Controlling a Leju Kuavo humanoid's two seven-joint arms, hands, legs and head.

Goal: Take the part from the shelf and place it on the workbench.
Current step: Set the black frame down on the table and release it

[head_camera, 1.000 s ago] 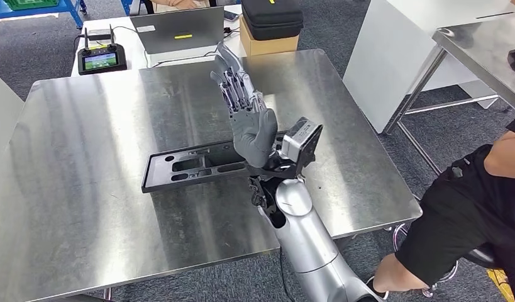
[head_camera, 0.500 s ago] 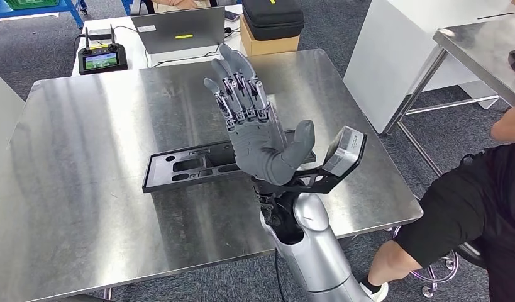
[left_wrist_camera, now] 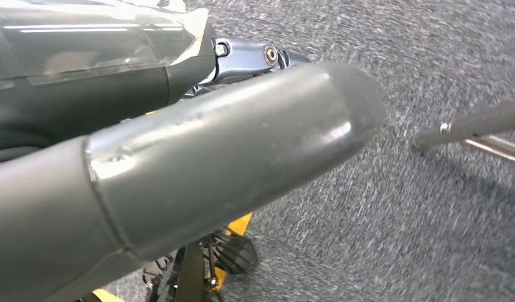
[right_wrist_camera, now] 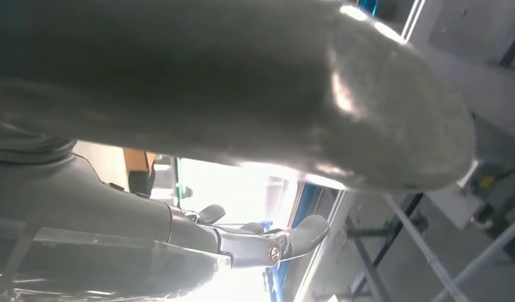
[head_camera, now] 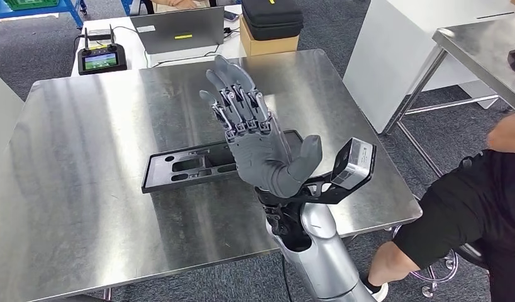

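We saw the dark flat part (head_camera: 204,165) lying on the steel tabletop (head_camera: 85,157), near its middle. To its right our right hand (head_camera: 261,148) hovered above it, fingers spread, pointing up, holding nothing. We judged the placement done; a clean retreat meant lifting straight away without brushing the part. Our left hand was open and empty.

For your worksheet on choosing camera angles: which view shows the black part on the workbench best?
The head view: the black part lies flat on the steel workbench, partly behind the raised right hand. The wrist views show hand and floor or room instead.
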